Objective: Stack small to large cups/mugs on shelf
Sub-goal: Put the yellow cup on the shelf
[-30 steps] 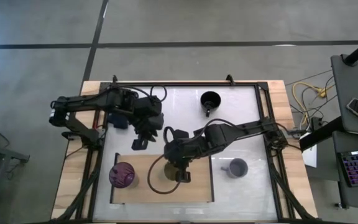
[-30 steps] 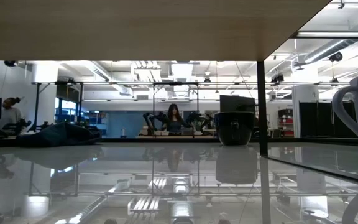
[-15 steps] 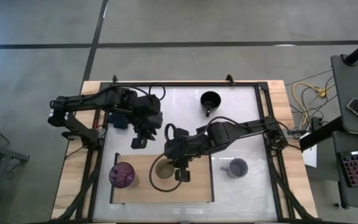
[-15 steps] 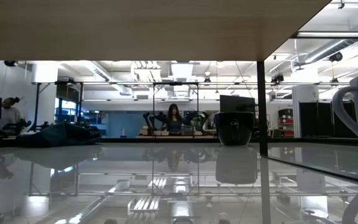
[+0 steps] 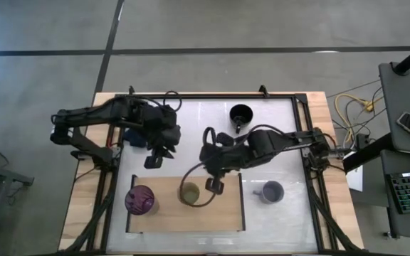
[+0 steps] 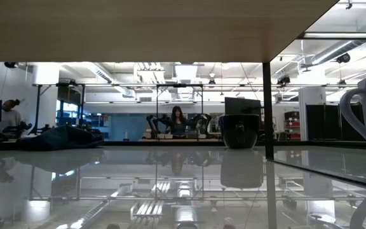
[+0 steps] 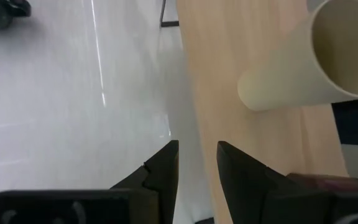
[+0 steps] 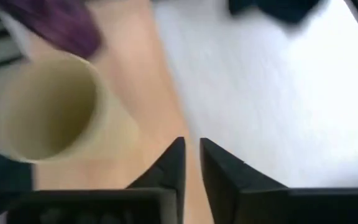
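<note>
You see a flat light-wood shelf (image 5: 223, 213) with a thin dark frame, raised above the shiny white counter (image 5: 276, 142). On the shelf stands a see-through purple tumbler (image 5: 141, 199) near its left end. The beige cup (image 5: 189, 193) stands in the middle, a smooth round tube with no handle, its open mouth pointing straight up. The right part of the shelf is bare wood.

Off the shelf, just past its right edge, sits the lavender-grey mug (image 5: 271, 191), mouth up, its handle toward the shelf. The black mug (image 5: 241, 114) sits well apart at the far edge of the counter, handle pointing toward the shelf.

Your right gripper (image 5: 213, 183) hangs just beside the beige cup, at the shelf's back edge. Its jaws hold nothing and stand almost closed, with only a thin gap. Your left gripper (image 5: 152, 161) hangs over the white counter behind the shelf's left part. Its jaws are a little apart and hold nothing.
</note>
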You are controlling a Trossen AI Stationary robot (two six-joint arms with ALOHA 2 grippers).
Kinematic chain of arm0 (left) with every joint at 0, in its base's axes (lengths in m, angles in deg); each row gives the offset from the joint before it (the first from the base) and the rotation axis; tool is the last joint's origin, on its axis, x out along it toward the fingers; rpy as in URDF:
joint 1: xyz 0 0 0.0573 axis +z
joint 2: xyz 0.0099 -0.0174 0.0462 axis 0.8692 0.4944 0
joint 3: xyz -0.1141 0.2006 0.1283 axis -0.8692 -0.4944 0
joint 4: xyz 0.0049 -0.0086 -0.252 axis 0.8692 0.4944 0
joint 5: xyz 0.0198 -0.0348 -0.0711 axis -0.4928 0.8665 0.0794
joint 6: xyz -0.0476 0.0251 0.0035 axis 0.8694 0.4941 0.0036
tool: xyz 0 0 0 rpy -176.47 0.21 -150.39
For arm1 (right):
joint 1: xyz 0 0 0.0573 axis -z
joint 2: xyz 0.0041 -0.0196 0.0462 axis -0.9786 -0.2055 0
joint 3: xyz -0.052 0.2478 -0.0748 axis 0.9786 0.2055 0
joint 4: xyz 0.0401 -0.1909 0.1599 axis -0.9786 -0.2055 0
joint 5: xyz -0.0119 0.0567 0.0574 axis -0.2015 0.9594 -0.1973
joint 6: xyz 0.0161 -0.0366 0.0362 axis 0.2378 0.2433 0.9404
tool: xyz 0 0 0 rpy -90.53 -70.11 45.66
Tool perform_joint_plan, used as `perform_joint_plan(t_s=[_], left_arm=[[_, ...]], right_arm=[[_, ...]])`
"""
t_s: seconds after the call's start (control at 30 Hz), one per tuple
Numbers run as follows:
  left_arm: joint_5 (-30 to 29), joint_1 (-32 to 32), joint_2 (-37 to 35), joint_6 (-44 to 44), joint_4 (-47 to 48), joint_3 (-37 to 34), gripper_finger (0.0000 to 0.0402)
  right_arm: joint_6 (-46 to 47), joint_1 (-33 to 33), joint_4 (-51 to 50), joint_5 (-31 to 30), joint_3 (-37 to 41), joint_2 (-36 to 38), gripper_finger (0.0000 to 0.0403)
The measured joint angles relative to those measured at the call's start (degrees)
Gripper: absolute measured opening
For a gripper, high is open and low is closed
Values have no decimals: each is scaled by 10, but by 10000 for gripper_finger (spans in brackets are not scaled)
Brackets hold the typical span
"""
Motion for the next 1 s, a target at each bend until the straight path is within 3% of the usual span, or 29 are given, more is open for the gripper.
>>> perform_joint_plan(t_s=[0.1, 0.43, 0.77, 1.0], left_arm=[[0, 0, -13, 16, -2, -1, 95], [-2, 0, -90, 62, -7, -71, 95], [-35, -1, -192, 133, -43, -166, 95], [-37, 0, -220, 137, -67, -191, 95]], right_arm=[[32, 2, -7, 15, 10, -12, 13], [64, 3, 16, 56, 43, -45, 9], [57, 1, 114, 147, 70, -43, 9], [50, 4, 168, 218, 72, -55, 9]])
